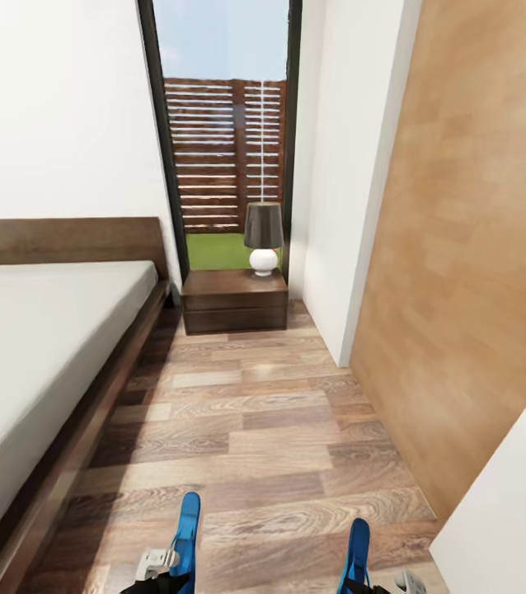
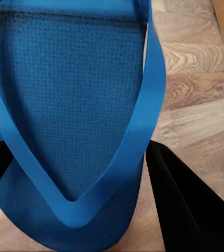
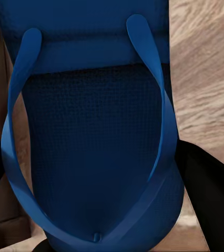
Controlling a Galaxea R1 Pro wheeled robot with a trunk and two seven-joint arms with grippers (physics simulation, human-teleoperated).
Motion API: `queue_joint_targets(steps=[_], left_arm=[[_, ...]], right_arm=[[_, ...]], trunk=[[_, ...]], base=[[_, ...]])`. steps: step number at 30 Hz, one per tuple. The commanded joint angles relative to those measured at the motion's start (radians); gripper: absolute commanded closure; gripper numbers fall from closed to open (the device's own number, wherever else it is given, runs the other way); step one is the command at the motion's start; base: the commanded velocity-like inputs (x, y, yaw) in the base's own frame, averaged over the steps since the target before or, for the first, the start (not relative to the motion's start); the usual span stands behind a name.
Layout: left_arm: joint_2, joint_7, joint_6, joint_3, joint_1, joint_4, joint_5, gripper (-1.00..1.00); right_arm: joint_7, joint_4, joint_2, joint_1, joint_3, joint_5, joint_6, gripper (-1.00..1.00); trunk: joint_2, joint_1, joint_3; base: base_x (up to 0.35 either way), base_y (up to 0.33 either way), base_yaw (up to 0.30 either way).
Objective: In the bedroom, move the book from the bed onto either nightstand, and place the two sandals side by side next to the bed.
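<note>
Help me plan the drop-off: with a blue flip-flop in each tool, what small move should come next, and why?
Probably lower both arms toward the wooden plank floor beside the dark-framed bed. The left tool and right tool each hold a bright blue flip-flop above bare floor, roughly parallel already.

The head camera looks forward and down along the aisle beside the bed (image 1: 40, 346) toward a nightstand (image 1: 234, 301). Each wrist camera sits very close over a blue sandal (image 2: 70, 105) (image 3: 96, 131), sharing the wooden floor (image 1: 246, 429) with the head view.
</note>
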Motion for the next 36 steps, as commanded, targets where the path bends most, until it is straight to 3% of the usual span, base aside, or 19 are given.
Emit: queue_joint_targets(steps=[1,36], left_arm=[[0.0,-0.006,-0.002,0.008,-0.001,0.001,-0.002,1.0],[0.0,-0.006,-0.001,0.009,-0.001,0.001,-0.001,1.0]], right_arm=[[0.005,0.0,0.0,0.0,-0.009,-0.002,0.011,1.0],[0.006,0.0,0.0,0.0,-0.009,-0.002,0.011,1.0]], trunk=[[0.0,0.0,-0.001],[0.0,0.0,-0.001]], base=[[0.328,-0.051,0.0],[0.327,-0.028,0.0]])
